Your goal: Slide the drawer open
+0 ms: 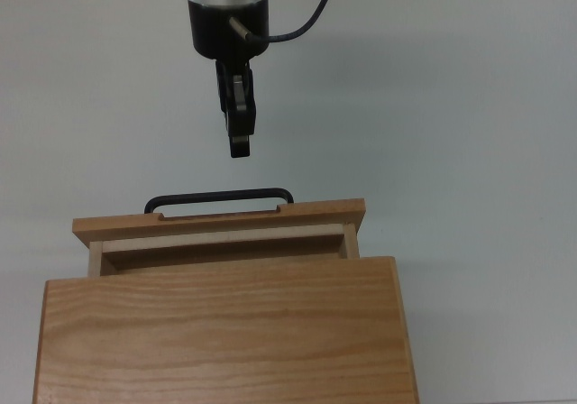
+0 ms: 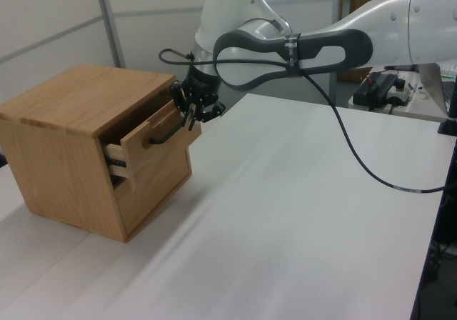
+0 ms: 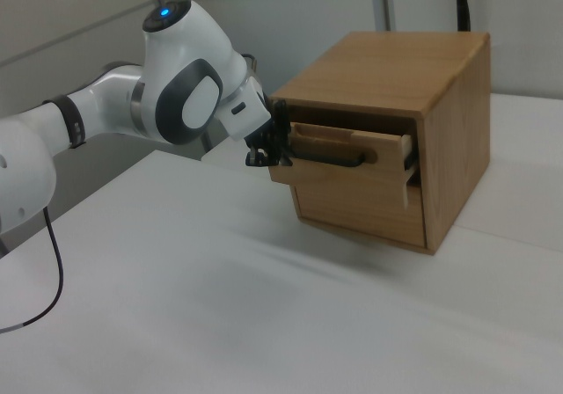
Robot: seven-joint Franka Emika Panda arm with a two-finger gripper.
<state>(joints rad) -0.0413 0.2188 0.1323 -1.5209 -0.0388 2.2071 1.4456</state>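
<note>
Light-wood drawer (image 1: 219, 220) with a black handle (image 1: 219, 197), grained wooden cabinet (image 1: 225, 332), white counter (image 1: 451, 133), my end effector's (image 1: 239, 147) black.
</note>
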